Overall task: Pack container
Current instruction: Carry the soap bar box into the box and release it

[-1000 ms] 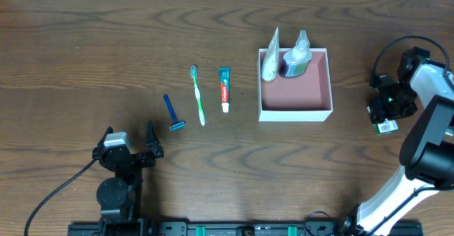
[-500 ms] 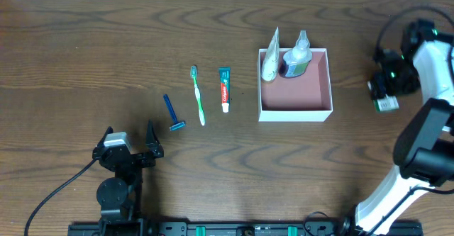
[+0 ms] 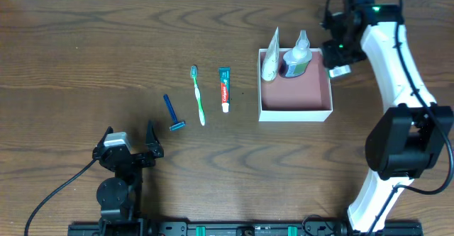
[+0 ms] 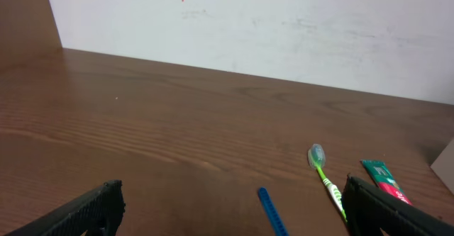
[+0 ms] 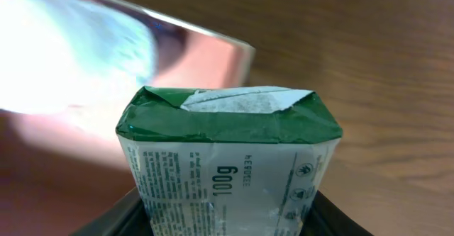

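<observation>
Overhead, the container (image 3: 295,114) sits on the right half of the wooden table (image 3: 85,45), its white walls around a pink inside. In its far left corner stand a white tube (image 3: 270,60) and a clear bottle (image 3: 298,55) with dark liquid, touching or nearly touching each other.

The right gripper (image 3: 339,60) is at the container's far right corner, above its right wall. Its fingers are clamped on a packet (image 5: 227,158) with a green top and white printed sides. In the right wrist view the dark fingers (image 5: 333,218) press the packet from both sides, with the pink inside to the left and bare wood to the right.

To the left of the container lie a toothpaste tube (image 3: 225,88), a green toothbrush (image 3: 198,96) and a blue razor (image 3: 172,113), side by side and apart.

The left gripper (image 3: 131,145) rests near the near left edge, fingers spread wide and holding nothing.
</observation>
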### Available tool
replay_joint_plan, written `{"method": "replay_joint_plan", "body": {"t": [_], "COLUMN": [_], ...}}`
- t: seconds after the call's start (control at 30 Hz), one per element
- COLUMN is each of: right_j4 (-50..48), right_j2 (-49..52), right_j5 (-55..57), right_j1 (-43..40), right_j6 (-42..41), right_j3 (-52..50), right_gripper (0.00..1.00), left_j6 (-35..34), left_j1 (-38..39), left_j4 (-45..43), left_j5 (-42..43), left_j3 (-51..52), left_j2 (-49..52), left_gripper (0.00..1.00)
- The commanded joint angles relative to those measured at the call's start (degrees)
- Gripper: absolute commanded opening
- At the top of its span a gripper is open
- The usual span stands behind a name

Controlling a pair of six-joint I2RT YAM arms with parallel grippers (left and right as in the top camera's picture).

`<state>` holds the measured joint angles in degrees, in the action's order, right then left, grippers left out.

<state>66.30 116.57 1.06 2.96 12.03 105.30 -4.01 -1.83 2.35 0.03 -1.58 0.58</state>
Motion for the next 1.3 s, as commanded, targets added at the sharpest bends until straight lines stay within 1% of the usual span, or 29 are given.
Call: {"method": "replay_joint_plan", "body": {"t": [0.0, 0.23, 0.43, 0.63, 0.83, 1.1, 1.27], "right_j4": [-0.6, -0.2, 3.8, 8.8, 9.6, 9.0, 9.2], "right_j2": [-0.5, -0.5, -0.5, -0.5, -0.5, -0.5, -0.5], "right_j5": [0.0, 0.0, 0.0, 0.0, 0.0, 0.0, 0.0], "right_j1": [1.4, 4.0, 6.0, 6.1, 6.4, 6.6, 6.6], "right_j6": [-7.0, -12.2, -15.9, -16.9, -18.4, -18.4, -18.4], "right_j3": [1.2, 1.1, 1.0, 0.8, 0.6, 0.5, 0.5], "right_gripper": [0.47, 0.48, 0.48, 0.47, 0.48, 0.56, 0.58], "left_j6": [0.8, 0.8, 0.8, 0.8, 0.8, 0.8, 0.8], "left_j1": [-0.3, -0.3, -0.3, -0.3, -0.3, -0.3, -0.3], "left_j4": [1.8, 1.8, 1.8, 1.8, 1.8, 1.8, 1.8], "left_j5": [-0.7, -0.7, -0.7, -0.7, -0.7, -0.7, -0.7], "left_j3": [1.4, 1.4, 1.4, 1.4, 1.4, 1.4, 1.4], "left_j2": [-0.2, -0.2, -0.2, -0.2, -0.2, -0.2, -0.2], "left_gripper": [0.98, 0.98, 0.98, 0.98, 0.98, 0.98, 0.98]}}
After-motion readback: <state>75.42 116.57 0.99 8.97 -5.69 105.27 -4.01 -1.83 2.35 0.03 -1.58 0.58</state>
